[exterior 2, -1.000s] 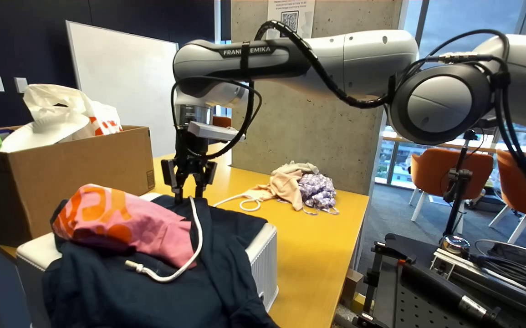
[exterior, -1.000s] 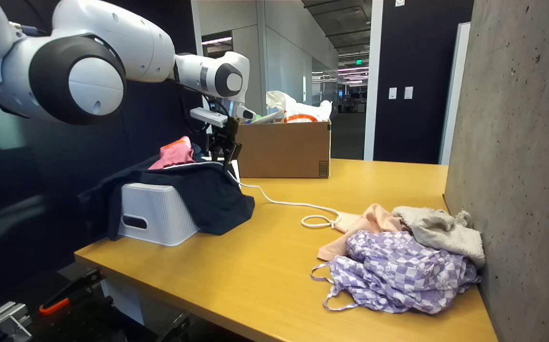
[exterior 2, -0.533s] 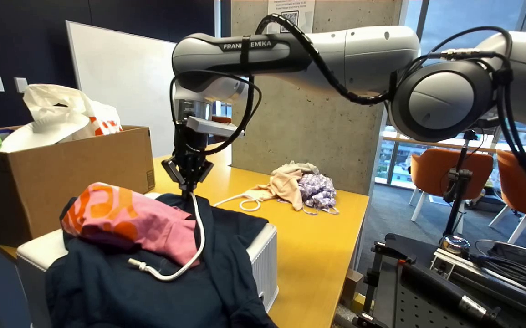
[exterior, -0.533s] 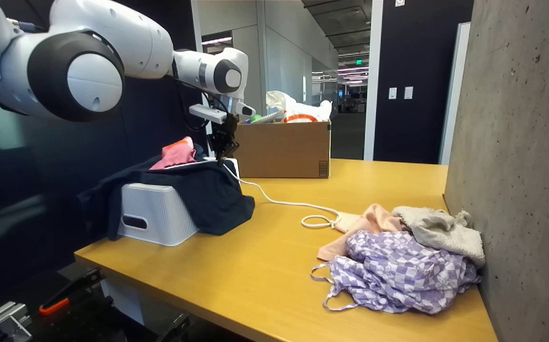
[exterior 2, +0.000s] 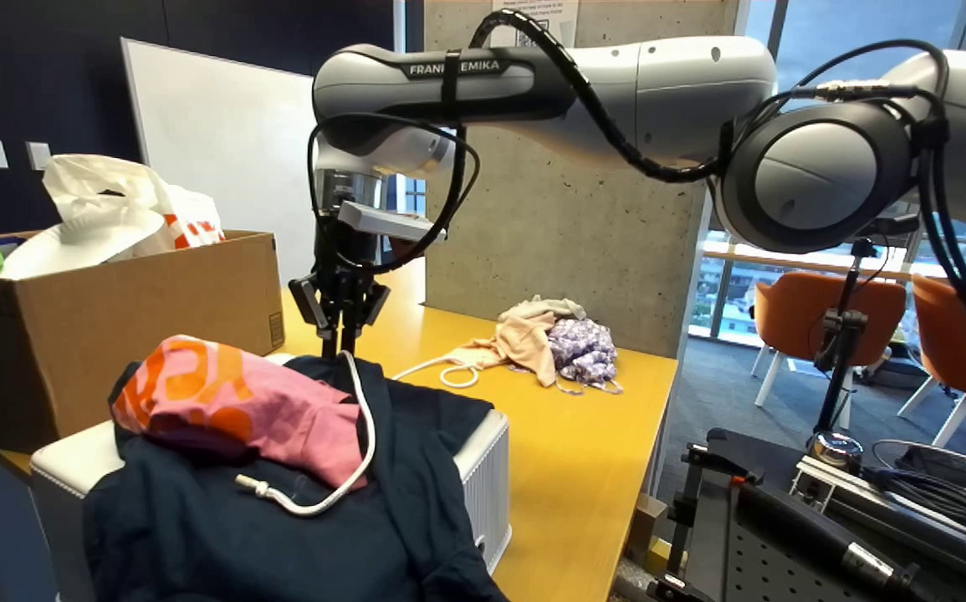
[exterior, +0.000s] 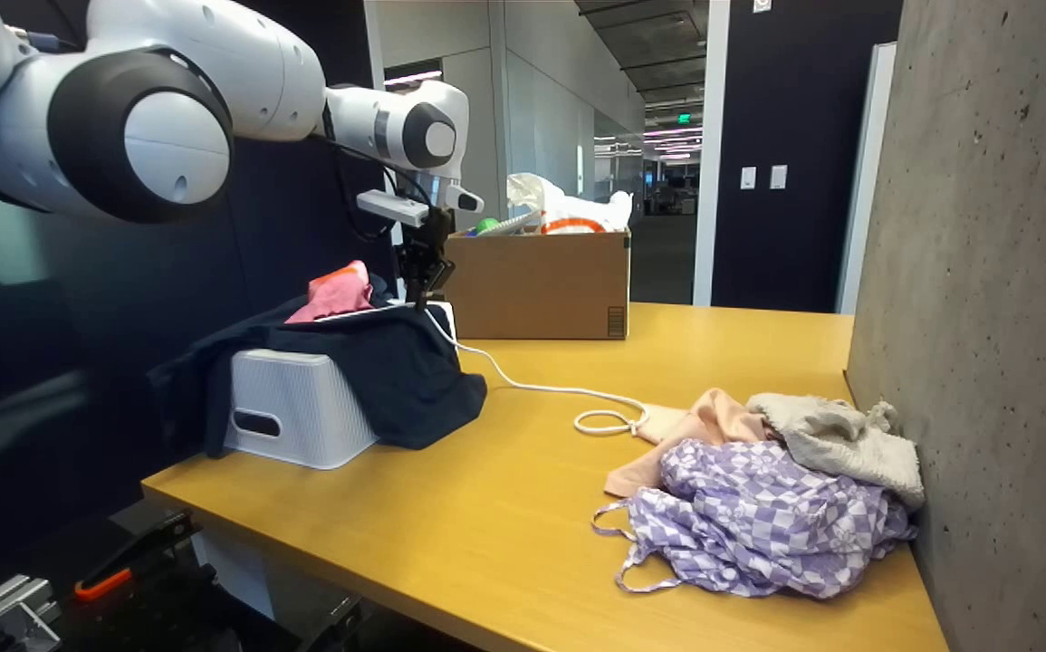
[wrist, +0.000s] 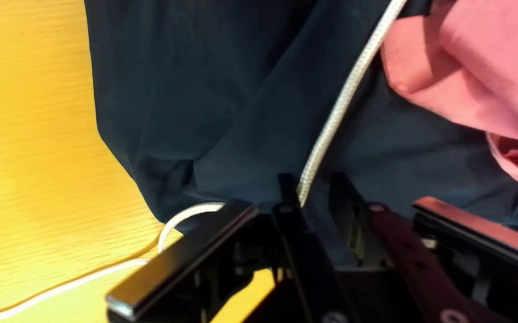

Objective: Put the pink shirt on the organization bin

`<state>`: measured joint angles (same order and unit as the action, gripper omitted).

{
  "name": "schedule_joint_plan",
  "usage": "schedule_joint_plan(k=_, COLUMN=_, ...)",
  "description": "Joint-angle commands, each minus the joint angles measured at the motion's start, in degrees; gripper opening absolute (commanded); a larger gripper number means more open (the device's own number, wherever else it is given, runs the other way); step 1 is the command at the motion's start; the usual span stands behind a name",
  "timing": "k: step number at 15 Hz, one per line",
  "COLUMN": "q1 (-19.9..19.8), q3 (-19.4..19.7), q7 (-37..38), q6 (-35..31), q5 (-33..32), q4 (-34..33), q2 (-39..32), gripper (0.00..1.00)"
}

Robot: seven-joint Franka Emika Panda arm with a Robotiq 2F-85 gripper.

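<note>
Gripper (wrist: pixel 312 179) parted, white cord (wrist: pixel 343 101) loose between jaws, presumably for release; pink shirt (exterior 2: pixel 282 410) near them, propped on navy garment (exterior 2: pixel 215 535) over bin (exterior: pixel 319 407).

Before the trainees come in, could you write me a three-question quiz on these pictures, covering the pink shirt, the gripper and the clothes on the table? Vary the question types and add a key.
1. Multiple choice. What does the pink shirt lie on?
A) the beige cloth
B) the dark blue cloth
C) the rim of the cardboard box

2. True or false. The gripper is fully shut.

3. Fill the blank. On the table, the checked garment with thin straps is white and ____.

Key
1. B
2. False; the wrist view shows a gap between its jaws.
3. purple
</note>
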<state>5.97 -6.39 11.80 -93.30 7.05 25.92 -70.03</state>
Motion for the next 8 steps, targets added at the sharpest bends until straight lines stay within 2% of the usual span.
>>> schedule_joint_plan(k=1, q1=0.14, q3=0.51, q7=0.56, q6=0.59, q5=0.22, q4=0.67, q2=1.05, gripper=0.56)
schedule_joint_plan(k=2, q1=0.17, q3=0.51, q7=0.58, q6=0.70, q5=0.23, q4=0.58, q2=1.05, gripper=0.15)
schedule_joint_plan(k=3, q1=0.09, q3=0.47, q7=0.64, q6=0.79, q5=0.31, q4=0.61, q2=1.04, gripper=0.20)
schedule_joint_plan(k=4, q1=0.05, q3=0.45, q7=0.65, q6=0.82, q5=0.34, q4=0.61, q2=1.04, gripper=0.20)
schedule_joint_plan(k=7, q1=0.12, q3=0.48, q7=0.62, q6=0.88, q5=0.28, q4=0.57, q2=1.14, gripper=0.00)
schedule_joint_plan(k=8, q1=0.13, q3=0.50, q7=0.62, q6=0.88, q5=0.26, q4=0.59, q2=1.11, gripper=0.00)
